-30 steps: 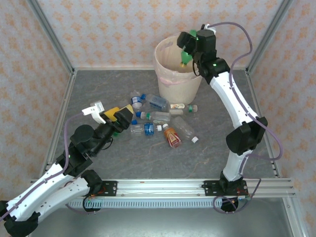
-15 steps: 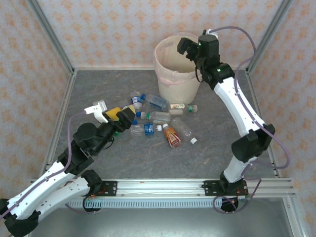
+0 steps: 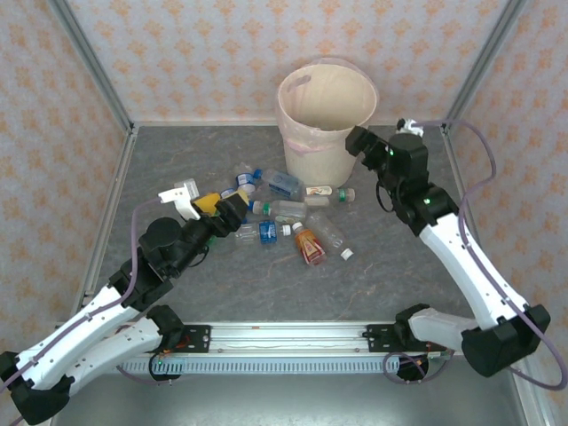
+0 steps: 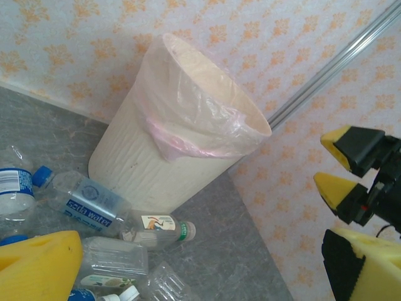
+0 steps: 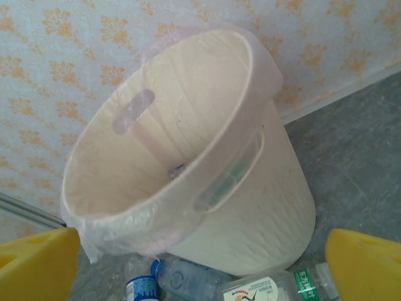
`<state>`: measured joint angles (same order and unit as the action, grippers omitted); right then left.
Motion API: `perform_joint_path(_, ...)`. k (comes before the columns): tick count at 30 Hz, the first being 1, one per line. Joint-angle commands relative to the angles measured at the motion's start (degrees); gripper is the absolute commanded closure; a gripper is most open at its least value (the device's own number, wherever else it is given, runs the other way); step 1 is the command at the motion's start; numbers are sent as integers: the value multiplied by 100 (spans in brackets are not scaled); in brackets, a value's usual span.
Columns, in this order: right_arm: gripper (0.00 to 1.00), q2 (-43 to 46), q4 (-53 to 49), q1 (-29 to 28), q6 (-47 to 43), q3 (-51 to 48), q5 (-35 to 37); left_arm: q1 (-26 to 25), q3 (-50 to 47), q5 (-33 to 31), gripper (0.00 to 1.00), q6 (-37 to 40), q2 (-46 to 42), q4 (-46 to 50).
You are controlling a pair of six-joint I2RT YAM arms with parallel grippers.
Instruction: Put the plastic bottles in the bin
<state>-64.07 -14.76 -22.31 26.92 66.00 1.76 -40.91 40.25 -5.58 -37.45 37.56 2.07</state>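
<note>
Right gripper (image 3: 357, 142) has swung down off the bin (image 3: 293, 89), wide and empty, and must next close on one of the bottles (image 3: 286, 210); left gripper, equally wide, stays put.

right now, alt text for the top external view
A cream bin stands at the back of a grey table, plastic bottles scattered before it. The left gripper, open, is at the pile's left edge; the right gripper, open, is beside the bin.
</note>
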Motion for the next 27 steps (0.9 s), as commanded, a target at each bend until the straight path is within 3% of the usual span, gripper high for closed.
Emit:
perform_joint_path(1,0,371,580,60,653,-630,-230,-37,171,111,1,53,46,-71)
perform_joint_path(5,0,507,1006,238,1098,-1275,-986,-36,163,75,1,30,15,-46)
perform_joint_path(15,1,430,1960,248,1813,-2369,-1390,-40,170,118,1,27,-19,48)
perform_joint_path(27,6,-333,3150,250,2626,-3235,-1970,-39,105,163,1,19,-18,27)
